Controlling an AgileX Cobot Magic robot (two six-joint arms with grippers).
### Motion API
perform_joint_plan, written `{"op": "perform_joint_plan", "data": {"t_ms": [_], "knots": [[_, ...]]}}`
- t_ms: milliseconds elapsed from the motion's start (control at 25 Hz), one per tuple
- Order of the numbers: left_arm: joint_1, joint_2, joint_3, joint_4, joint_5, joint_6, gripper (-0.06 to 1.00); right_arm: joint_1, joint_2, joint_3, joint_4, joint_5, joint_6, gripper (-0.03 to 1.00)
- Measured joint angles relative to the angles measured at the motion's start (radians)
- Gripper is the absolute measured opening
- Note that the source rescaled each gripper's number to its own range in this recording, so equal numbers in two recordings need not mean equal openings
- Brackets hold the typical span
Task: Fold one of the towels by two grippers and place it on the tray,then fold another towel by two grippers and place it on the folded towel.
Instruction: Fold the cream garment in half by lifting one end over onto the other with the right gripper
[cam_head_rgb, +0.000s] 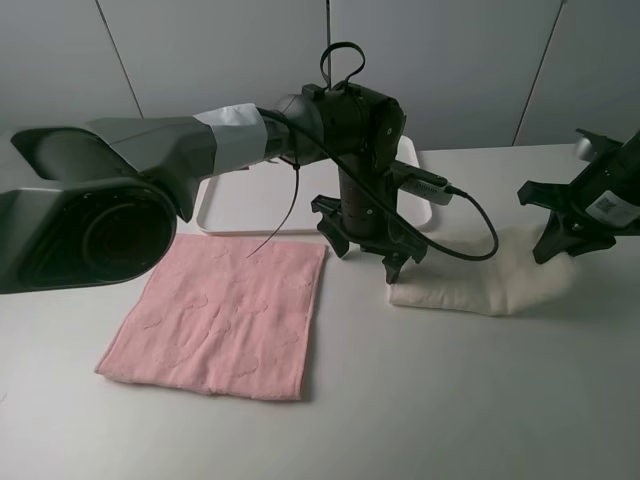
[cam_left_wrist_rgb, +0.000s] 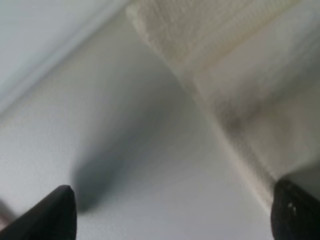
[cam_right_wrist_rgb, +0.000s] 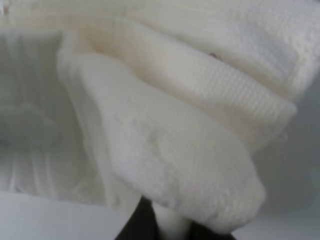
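The white towel (cam_head_rgb: 470, 280) is lying on the table (cam_head_rgb: 450, 400) as a long, narrow folded band, right of the middle and just in front of the near right corner of the white tray (cam_head_rgb: 225, 205). Its long axis is running side to side across the table, one short end pointing toward the centre and the other toward the right arm. That right-hand end is lifting off the surface and curling up into the right gripper (cam_head_rgb: 562, 245). In the right wrist view the dark fingers (cam_right_wrist_rgb: 142, 222) are closing on a thick fold of the cloth, so that gripper is pinching the towel.

The left arm is reaching across the middle, and the left gripper (cam_head_rgb: 366, 262) is hanging over the towel's inner end with its jaws spread wide and nothing between them. In the left wrist view one fingertip (cam_left_wrist_rgb: 55, 212) is hovering over bare table while the other is sitting at the towel's edge; I cannot tell whether it is touching the cloth.

The pink towel (cam_head_rgb: 222, 315) is lying flat and unfolded on the left side of the table, apart from the white one and in front of the tray
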Motion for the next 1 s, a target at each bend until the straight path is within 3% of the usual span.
{"op": "perform_joint_plan", "data": {"t_ms": [280, 640, 1000], "knots": [[0.0, 0.0, 0.0, -0.006, 0.006, 0.002, 1.0, 0.0, 0.0, 0.0, 0.256, 0.049, -0.152, 0.06], [0.006, 0.0, 0.0, -0.006, 0.014, 0.004, 1.0, 0.0, 0.023, 0.008, 0.377, 0.092, -0.27, 0.06], [0.017, 0.0, 0.0, -0.028, 0.018, 0.006, 1.0, 0.0, 0.106, 0.139, 0.753, 0.089, -0.576, 0.06]]}}
